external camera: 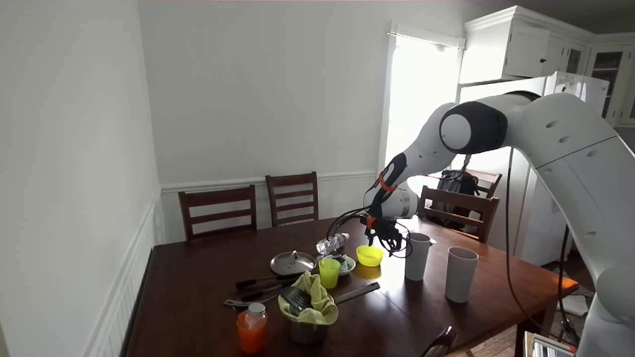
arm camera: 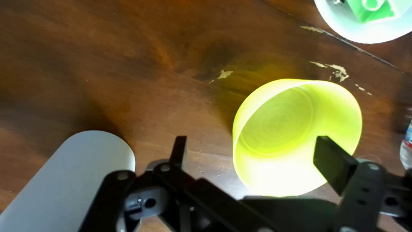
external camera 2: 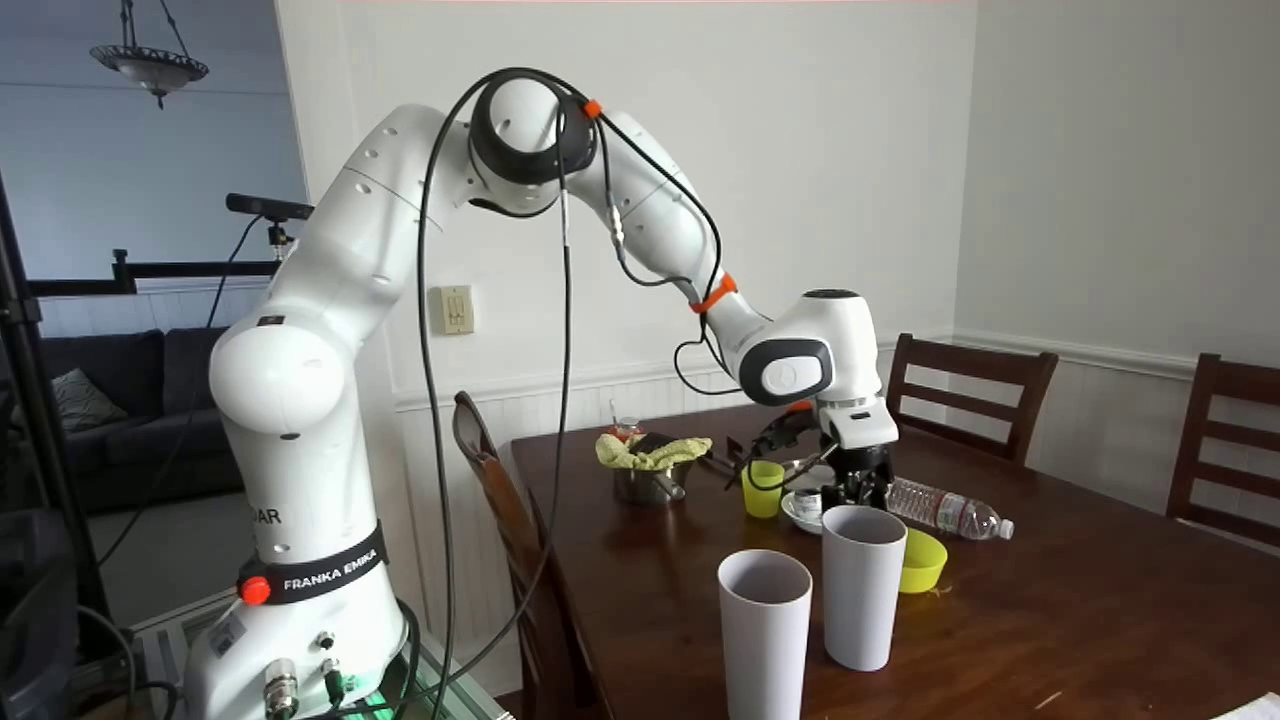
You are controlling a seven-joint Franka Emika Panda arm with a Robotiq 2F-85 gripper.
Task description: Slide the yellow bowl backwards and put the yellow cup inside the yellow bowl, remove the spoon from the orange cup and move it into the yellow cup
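wrist view: claw [arm camera: 251, 141] is gaping, gripping nothing | risk: one finger [arm camera: 333, 164] is overlapping the yellow bowl [arm camera: 286, 129] at its 4 o'clock rim, so lowering here could be tipping it | bowl is sitting on tabletop [arm camera: 145, 80], view's 3 o'clock, mouth facing up; round, no long axis

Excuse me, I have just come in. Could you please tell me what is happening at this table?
A Franka Emika robot arm holds its open end effector close to the yellow bowl, gripping nothing. The bowl stands upright on the table. The yellow cup stands apart from it, not yet inside, and the orange cup is near the saucepan.
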